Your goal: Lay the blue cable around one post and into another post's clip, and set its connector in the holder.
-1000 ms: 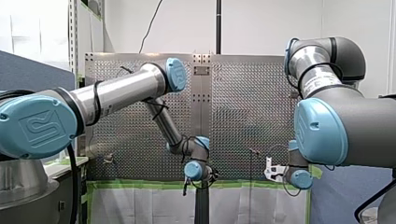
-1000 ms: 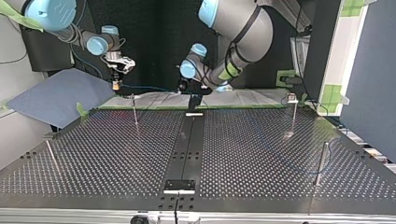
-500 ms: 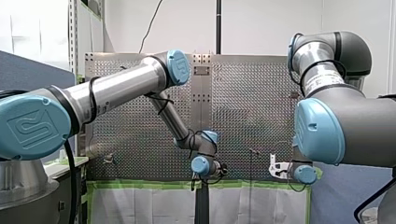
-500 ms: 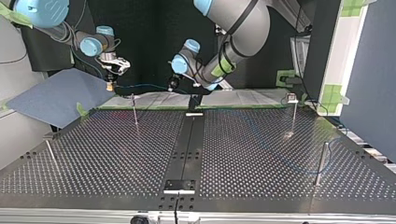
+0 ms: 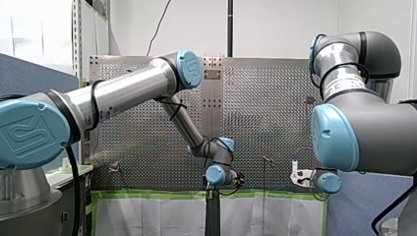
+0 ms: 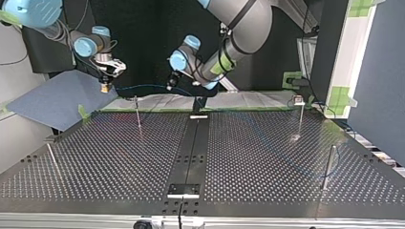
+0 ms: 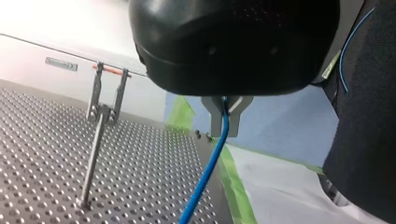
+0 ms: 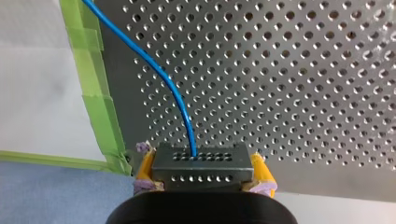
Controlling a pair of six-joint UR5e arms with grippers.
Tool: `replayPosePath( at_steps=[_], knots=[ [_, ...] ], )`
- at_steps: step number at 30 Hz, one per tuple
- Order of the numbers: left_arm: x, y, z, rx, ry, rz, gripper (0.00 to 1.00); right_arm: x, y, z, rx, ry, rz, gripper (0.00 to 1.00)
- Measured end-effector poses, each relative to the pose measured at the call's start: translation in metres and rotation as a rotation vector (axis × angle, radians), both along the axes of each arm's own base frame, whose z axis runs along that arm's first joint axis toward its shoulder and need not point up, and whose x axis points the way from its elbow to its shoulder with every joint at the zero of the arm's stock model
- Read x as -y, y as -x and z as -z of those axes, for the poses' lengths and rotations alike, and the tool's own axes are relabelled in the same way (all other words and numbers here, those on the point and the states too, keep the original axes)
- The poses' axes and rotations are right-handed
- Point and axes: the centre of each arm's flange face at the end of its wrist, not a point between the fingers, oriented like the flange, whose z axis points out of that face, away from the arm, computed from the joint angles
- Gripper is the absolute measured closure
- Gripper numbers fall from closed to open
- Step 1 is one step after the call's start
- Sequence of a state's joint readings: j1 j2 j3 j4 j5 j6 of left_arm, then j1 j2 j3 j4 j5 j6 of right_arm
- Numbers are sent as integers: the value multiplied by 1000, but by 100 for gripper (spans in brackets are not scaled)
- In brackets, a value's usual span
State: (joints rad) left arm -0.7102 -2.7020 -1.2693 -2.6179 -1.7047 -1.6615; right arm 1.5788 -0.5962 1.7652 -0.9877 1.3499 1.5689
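The blue cable [image 6: 143, 86] hangs in a shallow arc between my two grippers, above the board's far edge. My right gripper [image 6: 105, 87], at the top view's left, is shut on the black connector [image 8: 201, 167], which sits between its yellow pads [image 8: 259, 170], the cable [image 8: 173, 93] leaving its face. My left gripper [image 6: 170, 86] is shut on the cable [image 7: 212, 158], pinched between its metal fingers [image 7: 225, 112]. In the left wrist view a thin post with a clip [image 7: 95, 140] stands on the board, off to one side of the cable. In the front view both grippers [image 5: 238, 179] [image 5: 296, 175] hang low at the near edge.
Several thin posts stand on the perforated board [image 6: 267, 157]: one near the far edge [image 6: 138, 113], one at the right [image 6: 299, 119], one nearer [image 6: 327, 167], one at the left [image 6: 52, 158]. A black bracket [image 6: 183, 189] sits on the centre strip. Green tape [image 8: 95, 93] lines the board's edge.
Both arms have shifted toward the top view's left, carrying the cable and connector with them. The grips are unchanged.
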Motion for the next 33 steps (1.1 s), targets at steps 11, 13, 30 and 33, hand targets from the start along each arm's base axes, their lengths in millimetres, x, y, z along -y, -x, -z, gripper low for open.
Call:
replayPosePath(
  at_steps=[11,13,30,33],
  knots=[
    [24,6,-15,31,27,8,100,11,14,-4,27,28,0,100],
    [27,7,-18,34,35,10,100,13,15,-5,28,31,-1,100],
    [39,-3,-31,45,101,5,100,42,23,-19,34,52,4,100],
    [38,-6,-32,45,111,1,100,45,25,-21,40,57,8,100]
  ],
)
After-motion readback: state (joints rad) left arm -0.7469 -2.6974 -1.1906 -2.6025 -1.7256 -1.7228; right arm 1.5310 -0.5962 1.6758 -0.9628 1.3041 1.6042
